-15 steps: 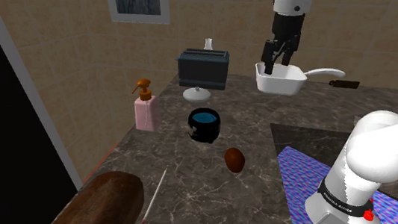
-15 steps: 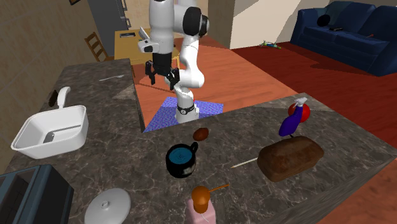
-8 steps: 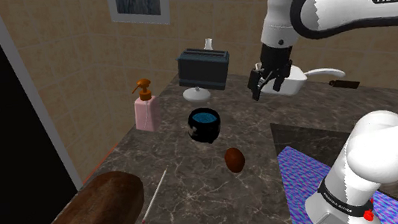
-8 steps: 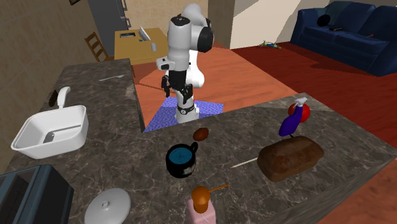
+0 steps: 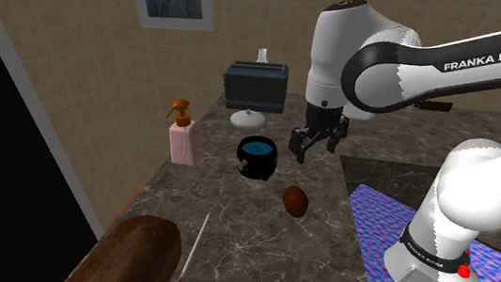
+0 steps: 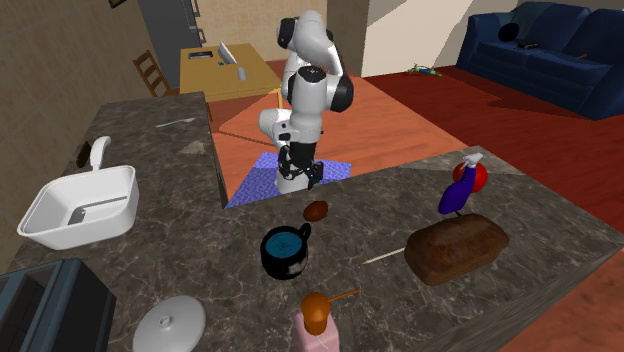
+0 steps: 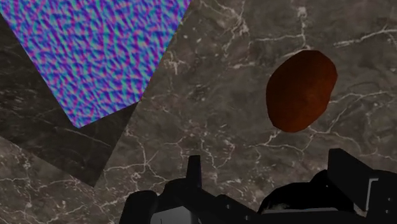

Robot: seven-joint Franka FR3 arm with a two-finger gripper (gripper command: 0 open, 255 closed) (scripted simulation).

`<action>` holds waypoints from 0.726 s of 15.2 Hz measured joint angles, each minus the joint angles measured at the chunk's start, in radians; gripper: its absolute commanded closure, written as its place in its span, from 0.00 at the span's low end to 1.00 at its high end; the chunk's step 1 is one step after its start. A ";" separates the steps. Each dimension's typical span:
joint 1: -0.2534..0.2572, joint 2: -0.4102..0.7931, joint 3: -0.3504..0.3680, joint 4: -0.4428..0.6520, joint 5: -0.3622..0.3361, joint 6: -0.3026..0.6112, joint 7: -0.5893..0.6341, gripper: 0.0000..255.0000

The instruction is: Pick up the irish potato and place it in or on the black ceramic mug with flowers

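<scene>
Dark veined marble worktop (image 5: 250,249), L-shaped, with a tiled wall behind. The reddish-brown potato (image 5: 294,201) lies bare on the worktop close to the edge facing the stand, apart from the black mug (image 5: 258,156) with the blue inside, which stands a little further in from that edge. The gripper (image 5: 315,145) hangs above the worktop near the potato without touching it, fingers (image 7: 194,175) spread wide and nothing between them. Judged progress: approach only, with grasp, lift, carry to the mug and release all left to do.
</scene>
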 measured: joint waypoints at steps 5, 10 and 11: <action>-0.005 0.117 0.138 -0.042 0.065 0.169 0.169 0.00; -0.020 0.209 0.224 -0.067 0.089 0.292 0.265 0.00; -0.025 0.222 0.229 -0.072 0.087 0.310 0.267 0.00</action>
